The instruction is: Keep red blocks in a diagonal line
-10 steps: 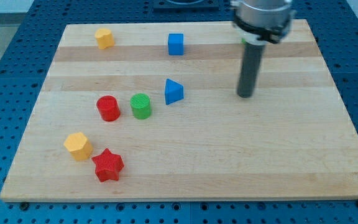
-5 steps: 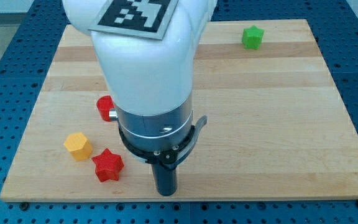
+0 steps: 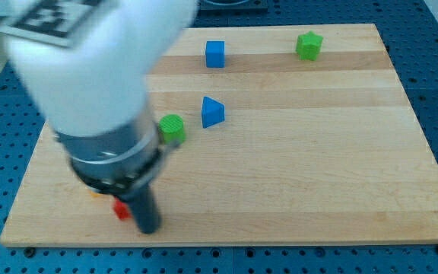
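My arm fills the view's left side and hides most of the blocks there. My tip (image 3: 147,230) rests on the board near the bottom left edge. Only a small red edge of the red star (image 3: 120,211) shows, just left of the rod and touching or nearly touching it. The red cylinder is hidden behind the arm. A sliver of the yellow block (image 3: 94,195) peeks out at the arm's lower left.
A green cylinder (image 3: 172,129) sits beside the arm's right edge. A blue triangle (image 3: 212,112) lies to its right. A blue cube (image 3: 215,54) and a green star (image 3: 309,45) stand near the top of the wooden board (image 3: 318,167).
The arm has swung from the board's right to the bottom middle and now to the bottom left. The tip now stands at the red star, and the arm covers the red cylinder.
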